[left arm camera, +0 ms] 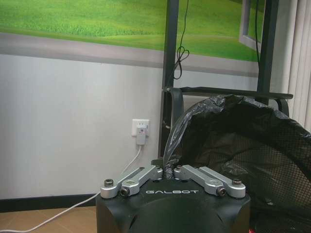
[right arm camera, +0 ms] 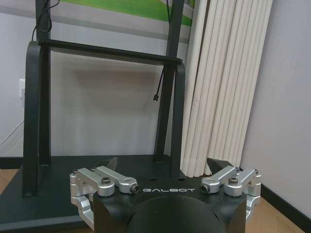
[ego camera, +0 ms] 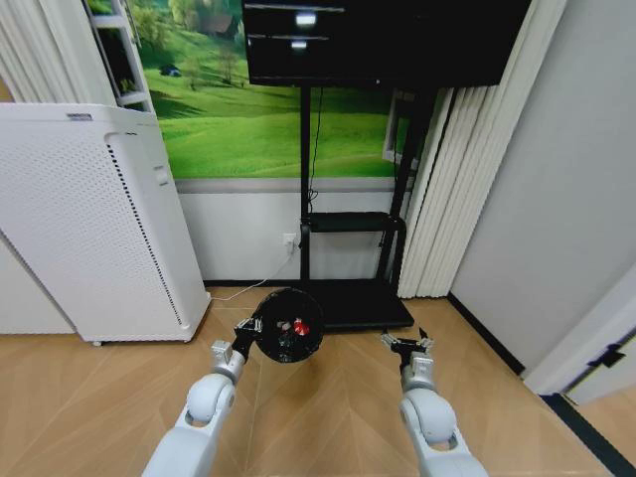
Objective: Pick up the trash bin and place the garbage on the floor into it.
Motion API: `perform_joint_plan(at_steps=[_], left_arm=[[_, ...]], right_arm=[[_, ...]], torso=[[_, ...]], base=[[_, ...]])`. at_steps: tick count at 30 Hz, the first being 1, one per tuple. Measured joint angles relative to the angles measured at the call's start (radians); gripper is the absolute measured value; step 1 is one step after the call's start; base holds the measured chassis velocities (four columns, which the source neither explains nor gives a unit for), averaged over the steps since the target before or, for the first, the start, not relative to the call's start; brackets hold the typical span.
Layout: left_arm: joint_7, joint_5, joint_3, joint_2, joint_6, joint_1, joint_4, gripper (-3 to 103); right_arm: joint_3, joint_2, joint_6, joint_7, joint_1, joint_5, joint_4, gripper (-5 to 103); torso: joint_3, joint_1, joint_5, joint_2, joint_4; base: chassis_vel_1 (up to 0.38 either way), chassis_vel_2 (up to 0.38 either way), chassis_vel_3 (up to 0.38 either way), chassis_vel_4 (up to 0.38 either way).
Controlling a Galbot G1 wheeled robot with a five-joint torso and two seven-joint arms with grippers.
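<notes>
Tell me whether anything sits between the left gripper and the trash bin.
Nothing does. The left gripper is already closed on the rim of the trash bin, pinching its black liner. Garbage lies inside. The right gripper hangs open and empty beside it.

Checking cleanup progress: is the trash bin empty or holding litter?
Holding litter: red and white bits lie inside the trash bin, gripped at its rim by the left claw.

White "GALBOT" lettering on black housing of left gripper [left arm camera: 167, 171], at 6 o'clock in left wrist view. Same "GALBOT" lettering on black housing of right gripper [right arm camera: 164, 167], at 6 o'clock in right wrist view.
</notes>
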Motion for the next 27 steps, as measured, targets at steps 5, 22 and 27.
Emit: perform_joint_plan(at_steps=[5,22,27], left_arm=[[0.001,0.000,0.000,0.002,0.000,0.001,-0.004,4],[0.008,-0.004,-0.011,0.022,0.006,0.017,-0.032,4],[0.009,-0.005,-0.017,0.023,0.006,0.023,-0.040,4]], right_arm=[[0.001,0.000,-0.002,0.000,-0.006,0.000,0.007,100],[-0.005,0.004,-0.006,-0.005,-0.024,-0.026,0.022,100],[-0.005,0.005,-0.006,-0.005,-0.031,-0.031,0.027,100]], torso=[[0.000,0.000,-0.0002,0.000,0.0000],[0.000,0.000,0.0000,0.000,0.0000],[0.000,0.000,0.0001,0.000,0.0001]], base=[[0.105,0.102,-0.113,-0.088],[0.098,0.100,-0.096,-0.104],[0.112,0.101,-0.113,-0.096]])
